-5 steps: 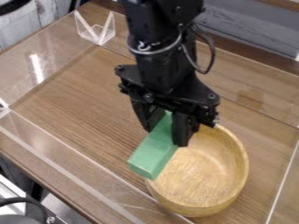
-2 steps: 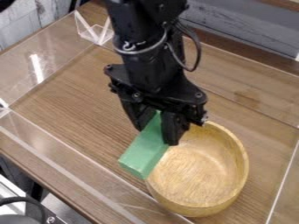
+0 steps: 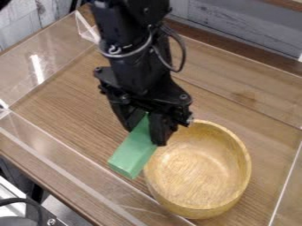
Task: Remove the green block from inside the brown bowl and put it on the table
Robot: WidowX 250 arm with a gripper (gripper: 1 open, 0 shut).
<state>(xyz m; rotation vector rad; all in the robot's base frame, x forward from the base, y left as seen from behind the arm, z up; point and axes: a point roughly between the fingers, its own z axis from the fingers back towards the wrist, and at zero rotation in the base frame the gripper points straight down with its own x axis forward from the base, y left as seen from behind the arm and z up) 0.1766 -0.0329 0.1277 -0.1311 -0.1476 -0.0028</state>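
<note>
My gripper (image 3: pixel 147 132) points down and is shut on the upper end of the green block (image 3: pixel 132 150), a flat bright green bar that hangs tilted from the fingers. The block's lower end reaches down near the table (image 3: pixel 65 101), just left of the brown bowl's rim. The brown bowl (image 3: pixel 200 172) is a round light wooden bowl at the front right with nothing inside it. The black arm rises from the gripper toward the top of the view and hides the block's top end.
Clear acrylic walls (image 3: pixel 53 146) run along the table's edges at the left and front. A clear folded piece of acrylic (image 3: pixel 83 26) stands at the back left behind the arm.
The gripper has carried the green block leftward, from over the bowl's left rim to just outside the bowl. The bowl has stayed where it was.
</note>
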